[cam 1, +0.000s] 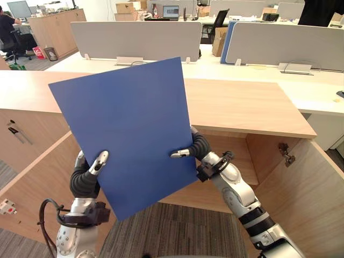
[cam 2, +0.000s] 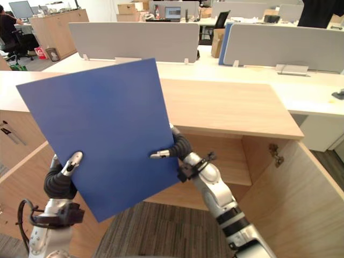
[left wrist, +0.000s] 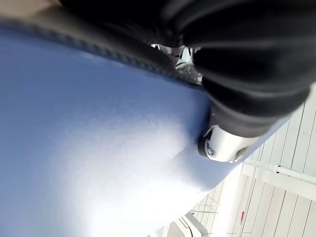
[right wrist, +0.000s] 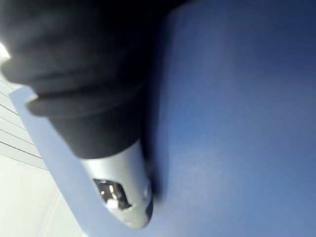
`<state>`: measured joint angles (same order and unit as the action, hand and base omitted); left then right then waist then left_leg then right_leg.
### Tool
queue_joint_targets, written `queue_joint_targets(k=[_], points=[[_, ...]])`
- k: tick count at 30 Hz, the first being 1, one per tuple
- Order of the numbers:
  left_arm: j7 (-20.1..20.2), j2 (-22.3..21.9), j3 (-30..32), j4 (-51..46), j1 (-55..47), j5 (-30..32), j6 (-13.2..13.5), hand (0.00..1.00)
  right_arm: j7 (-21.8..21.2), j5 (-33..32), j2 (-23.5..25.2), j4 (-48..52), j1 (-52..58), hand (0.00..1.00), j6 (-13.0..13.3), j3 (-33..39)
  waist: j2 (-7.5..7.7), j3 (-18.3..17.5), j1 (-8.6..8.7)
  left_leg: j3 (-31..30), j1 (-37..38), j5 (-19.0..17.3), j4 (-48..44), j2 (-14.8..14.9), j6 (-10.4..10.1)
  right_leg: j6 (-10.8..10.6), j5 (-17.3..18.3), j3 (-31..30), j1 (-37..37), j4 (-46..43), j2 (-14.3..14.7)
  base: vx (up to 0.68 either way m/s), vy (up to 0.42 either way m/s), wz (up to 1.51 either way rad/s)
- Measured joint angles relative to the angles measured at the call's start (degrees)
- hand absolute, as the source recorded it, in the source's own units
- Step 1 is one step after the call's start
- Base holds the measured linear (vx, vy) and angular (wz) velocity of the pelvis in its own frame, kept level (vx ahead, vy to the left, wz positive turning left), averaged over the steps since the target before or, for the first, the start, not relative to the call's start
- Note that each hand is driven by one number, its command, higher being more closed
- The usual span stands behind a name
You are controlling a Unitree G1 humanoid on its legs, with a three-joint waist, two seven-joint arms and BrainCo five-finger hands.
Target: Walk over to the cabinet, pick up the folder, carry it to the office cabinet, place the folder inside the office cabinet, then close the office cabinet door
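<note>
Aloft, folder (cam 1: 126, 134) pinched, left hand (cam 1: 92, 171), right hand (cam 1: 195, 148), cabinet (cam 1: 242, 103) open

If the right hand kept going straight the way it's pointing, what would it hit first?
The right hand pinches the blue folder, which would move with it. Beyond, it aims slightly up and to the left, over the open office cabinet; what it would meet first is unclear.

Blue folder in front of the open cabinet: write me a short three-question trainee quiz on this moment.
1. True or false: the flat blue rectangular folder already lies inside the light wooden office cabinet.
2. Who grips the folder? A: left hand alone. B: right hand alone. C: both hands.
3. Fill in: the cabinet's right door stands ____.
Key: 1 false, held up before it; 2 C; 3 open.
</note>
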<state>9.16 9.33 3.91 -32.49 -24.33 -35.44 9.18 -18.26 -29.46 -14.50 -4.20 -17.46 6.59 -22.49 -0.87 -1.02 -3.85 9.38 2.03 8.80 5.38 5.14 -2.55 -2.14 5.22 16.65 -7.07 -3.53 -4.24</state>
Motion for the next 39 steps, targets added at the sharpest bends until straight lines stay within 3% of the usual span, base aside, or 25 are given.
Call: queue_joint_targets(k=[7,8,15,16,19,25,31,34,37,39], points=[[0.0,0.02,1.36,0.0,0.0,1.22,0.0,1.0,0.0,3.67,2.55,-2.67,2.65,0.0,-0.21,-0.15,0.02,-0.01,0.02,-0.16,-0.09,0.14,0.0,0.04,0.01,0.05,-0.04,0.16,0.09,0.21,0.01,0.0,0.0,0.0],[0.0,0.01,1.49,-0.03,0.01,1.22,0.0,1.0,0.0,3.69,2.73,-2.8,2.77,1.0,-0.35,-0.2,0.05,-0.03,0.02,-0.16,-0.1,0.14,0.0,0.04,0.01,0.06,-0.05,0.17,0.1,0.22,0.02,0.0,0.0,0.0],[-0.16,0.18,2.62,-1.14,0.68,2.07,0.83,1.0,-0.35,3.52,2.2,-3.33,3.11,1.0,-0.36,-1.62,0.38,-0.25,0.01,-0.21,-0.36,0.17,-0.01,0.11,-0.02,0.19,-0.2,0.24,0.19,0.23,0.13,0.0,0.0,0.0],[-0.17,0.24,2.62,-1.14,0.69,2.09,0.93,0.0,-0.54,3.4,1.99,-3.33,3.11,1.0,-0.37,-1.72,0.44,-0.29,0.01,-0.22,-0.38,0.17,-0.01,0.11,-0.02,0.2,-0.2,0.25,0.2,0.23,0.13,0.0,0.0,0.0],[-0.13,0.55,2.48,-1.24,0.79,2.05,1.4,0.0,-1.8,0.22,1.02,-3.35,3.11,1.0,-0.92,-2.1,0.95,-0.85,0.01,-0.36,-0.89,0.25,-0.01,0.12,-0.06,0.23,-0.22,0.34,0.62,0.2,0.15,0.0,0.0,0.0],[1.73,0.76,-1.07,-0.62,1.59,-0.66,2.69,0.0,-4.0,-12.19,-1.93,-6.66,3.18,1.0,-4.52,-5.29,1.25,-0.99,-0.08,-0.47,-0.9,0.42,0.0,0.12,-0.03,0.27,-0.29,0.33,0.67,-0.03,0.13,0.0,0.0,0.0],[7.2,2.71,-5.44,13.16,3.46,-6.46,2.81,0.0,-4.03,-14.44,-6.82,-6.76,6.92,1.0,-7.6,-5.79,1.16,-0.91,-0.21,-0.59,-1.03,0.67,0.02,0.23,0.04,0.25,-0.27,0.35,1.05,-0.41,0.16,0.0,0.0,0.0],[8.83,3.32,-8.03,24.15,4.15,-10.57,0.27,0.0,-3.66,-13.82,-9.61,-6.7,10.08,1.0,-8.64,-5.29,1.16,-0.71,0.2,-0.58,-1.39,0.73,0.02,0.28,0.05,0.21,-0.25,0.31,1.52,-0.41,0.18,0.0,0.0,0.0],[9.71,3.4,-9.19,36.86,6.49,-13.43,-1.49,0.0,-3.55,-8.92,-9.88,-6.18,12.72,1.0,-8.79,-1.41,1.11,-0.61,0.36,-0.6,-2.21,0.77,0.02,0.85,-0.01,0.23,-0.26,0.27,2.17,-0.34,0.46,0.0,0.0,0.0],[9.8,3.47,-9.16,49.06,7.85,-15.04,-5.25,0.0,-4.39,-6.07,-8.7,-3.46,13.94,1.0,-8.4,0.86,0.96,-0.34,1.21,-0.59,-2.11,0.74,0.01,0.75,-0.06,0.25,-0.25,0.22,2.07,-0.35,0.71,0.01,-0.009,-0.02]])
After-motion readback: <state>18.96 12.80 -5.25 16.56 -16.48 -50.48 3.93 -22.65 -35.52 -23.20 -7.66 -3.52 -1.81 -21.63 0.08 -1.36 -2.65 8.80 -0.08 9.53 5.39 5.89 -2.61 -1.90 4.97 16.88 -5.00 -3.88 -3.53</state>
